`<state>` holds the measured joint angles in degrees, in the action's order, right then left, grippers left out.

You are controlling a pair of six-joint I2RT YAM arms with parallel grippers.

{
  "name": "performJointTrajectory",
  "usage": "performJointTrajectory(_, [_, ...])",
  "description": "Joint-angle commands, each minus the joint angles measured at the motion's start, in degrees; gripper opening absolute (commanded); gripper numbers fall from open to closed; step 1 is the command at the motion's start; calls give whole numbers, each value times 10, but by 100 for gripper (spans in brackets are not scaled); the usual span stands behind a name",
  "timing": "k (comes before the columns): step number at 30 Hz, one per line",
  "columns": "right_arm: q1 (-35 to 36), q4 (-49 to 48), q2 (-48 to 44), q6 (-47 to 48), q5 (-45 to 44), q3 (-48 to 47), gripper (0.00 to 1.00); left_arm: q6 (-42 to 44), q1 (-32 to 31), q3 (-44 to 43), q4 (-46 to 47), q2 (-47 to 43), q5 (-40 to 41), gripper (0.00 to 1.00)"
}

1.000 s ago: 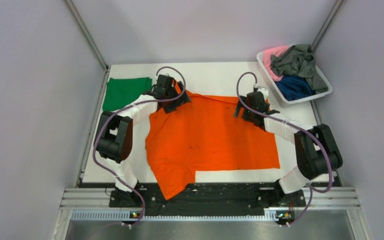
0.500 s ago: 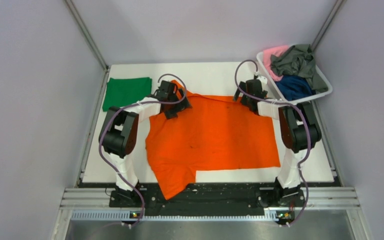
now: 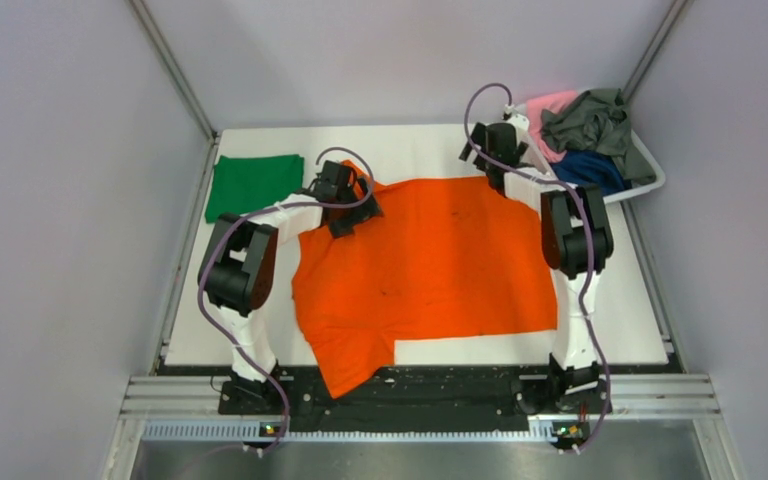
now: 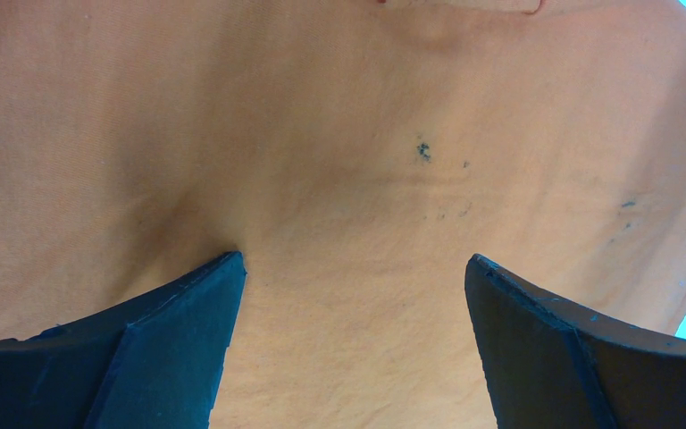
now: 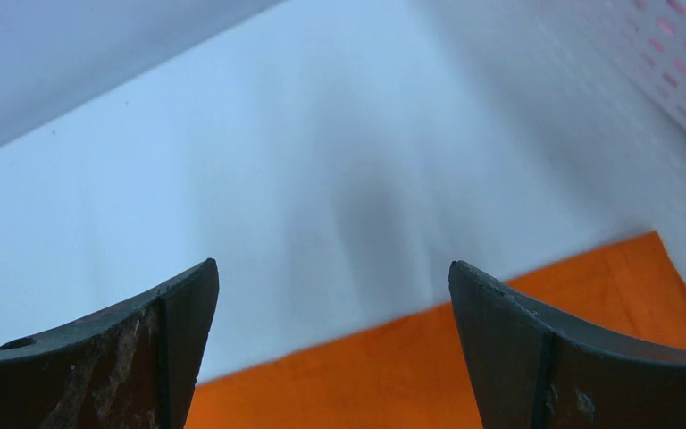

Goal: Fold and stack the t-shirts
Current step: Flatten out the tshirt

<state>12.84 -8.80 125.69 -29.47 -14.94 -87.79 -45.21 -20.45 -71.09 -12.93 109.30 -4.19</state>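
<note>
Though both gape empty, the orange t-shirt (image 3: 440,250) lies beneath the left gripper (image 4: 355,259), its far edge just nearward of the right gripper (image 5: 333,264).

Plain green t-shirt (image 3: 252,185); orange t-shirt (image 3: 440,262) with, perhaps, dark specks.

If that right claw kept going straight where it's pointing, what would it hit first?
Probably the bare white table, just past the far edge of the orange shirt. The open right gripper aims there, with the basket off to its right; depth is hard to judge.
</note>
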Motion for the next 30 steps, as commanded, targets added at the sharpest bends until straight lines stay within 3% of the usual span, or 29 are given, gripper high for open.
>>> performJointTrajectory(1, [-4, 24, -34, 34, 6, -33, 98, 19, 2, -15, -42, 2, 30, 99])
performJointTrajectory(10, [37, 44, -264, 54, 94, 253, 98, 23, 3, -119, -33, 35, 60, 99])
performJointTrajectory(15, [58, 17, -332, 17, 136, 387, 96, 38, 4, -203, -43, 96, 78, 94])
performJointTrajectory(25, [60, 49, -332, 17, 146, 418, 96, 50, 3, -291, -60, 179, 126, 63])
performJointTrajectory(28, [60, 54, -329, 18, 140, 417, 96, 44, 4, -304, -60, 194, 139, 61])
performJointTrajectory(30, [59, 58, -326, 19, 133, 416, 96, 40, 4, -313, -58, 205, 148, 54])
